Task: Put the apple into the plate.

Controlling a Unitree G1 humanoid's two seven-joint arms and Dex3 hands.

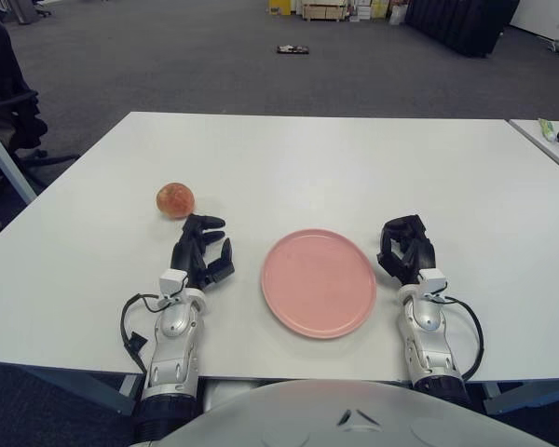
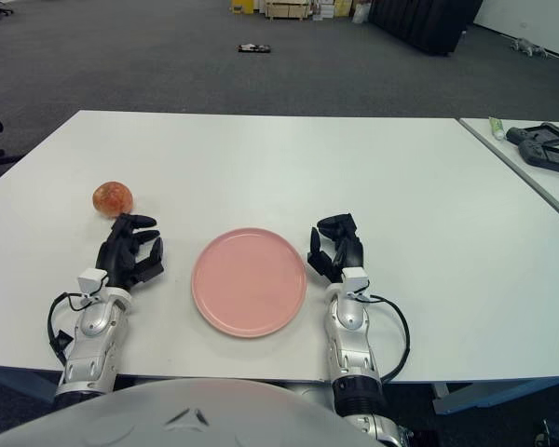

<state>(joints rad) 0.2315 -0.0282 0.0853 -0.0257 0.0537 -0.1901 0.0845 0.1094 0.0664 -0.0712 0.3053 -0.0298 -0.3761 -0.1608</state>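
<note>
The white bench (image 1: 307, 158) stretches wide and mostly bare, its far edge running straight across the upper part of the view and its near edge just above the robot's body, leaving plenty of open surface beyond and to both sides of the things on it. A second bench (image 2: 531, 163) stands at the right, parted from the first by a narrow gap. The left robot hand (image 1: 202, 251) lies on the bench just left of the pink plate (image 1: 318, 282), its dark fingers (image 1: 205, 223) spread loosely and pointing away from the robot, holding nothing. The apple (image 1: 176, 199), reddish with pale patches, sits on the bench just beyond and slightly left of those fingertips, very near them but apart from them, and well left of the plate. The right robot hand (image 1: 406, 248) shows just right of the plate, its fingers curled inward and gripping nothing. The plate lies flat between the two hands, nothing on it, and nothing stands between it and the apple but bare bench and the left hand itself. On the second bench lie a dark handheld device (image 2: 543, 147) and a small green and white tube (image 2: 496, 127). Beyond the benches, grey carpet (image 1: 196, 56) runs back, with an office chair (image 1: 9, 102) at the far left.
</note>
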